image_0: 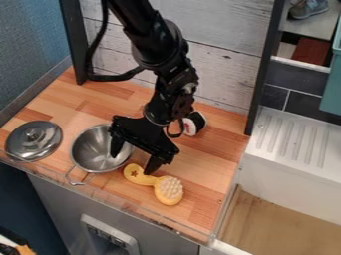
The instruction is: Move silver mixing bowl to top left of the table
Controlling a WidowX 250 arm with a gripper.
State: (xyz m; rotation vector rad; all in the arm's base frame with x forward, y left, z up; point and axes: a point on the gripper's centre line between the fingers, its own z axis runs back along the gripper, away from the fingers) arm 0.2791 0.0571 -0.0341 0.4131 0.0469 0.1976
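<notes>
We see the gripper [132, 164] open, 1 finger over the silver bowl [92, 152], 1 at the yellow brush [168, 191], the bowl's rim between them.

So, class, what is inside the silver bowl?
Bare metal shows in the silver bowl. The gripper covers part of its right side; what lies there cannot be seen.
</notes>
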